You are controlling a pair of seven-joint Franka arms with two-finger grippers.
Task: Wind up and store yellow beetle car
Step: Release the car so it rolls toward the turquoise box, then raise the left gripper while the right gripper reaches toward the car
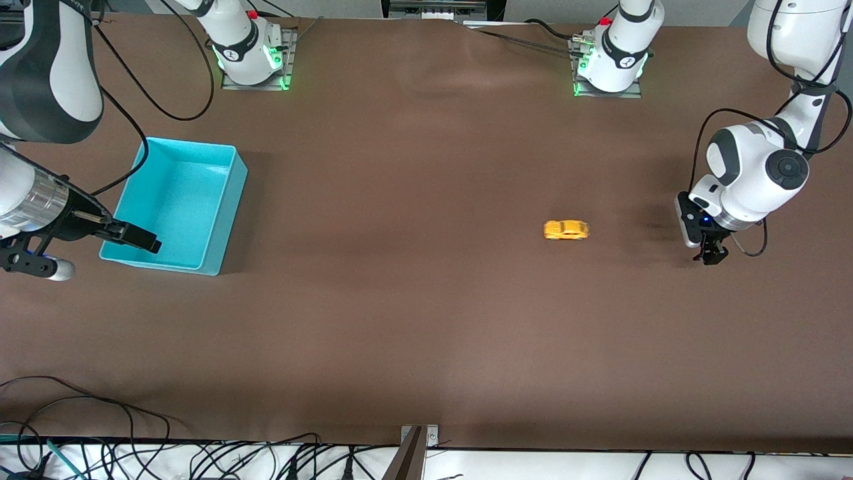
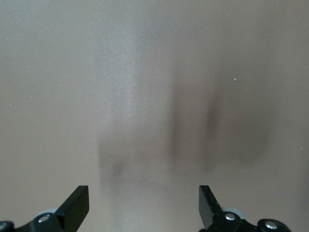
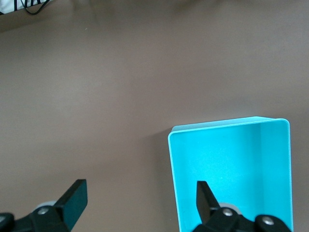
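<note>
The yellow beetle car [image 1: 566, 229] stands on its wheels on the brown table, toward the left arm's end. My left gripper [image 1: 710, 255] hangs low over bare table beside the car, farther toward that end, and is apart from it. In the left wrist view this gripper [image 2: 144, 200] is open with only tabletop between its fingers; the car is out of that view. My right gripper [image 1: 110, 257] is open over the front-camera edge of the turquoise bin [image 1: 174, 200]. In the right wrist view the right gripper [image 3: 140, 198] has one finger over the bin [image 3: 231, 169], which holds nothing.
The two arm bases [image 1: 252, 50] [image 1: 610, 63] stand at the table's robot edge. Loose cables [image 1: 200, 460] and a metal bracket [image 1: 418, 440] lie along the edge nearest the front camera. Open tabletop [image 1: 400, 233] stretches between bin and car.
</note>
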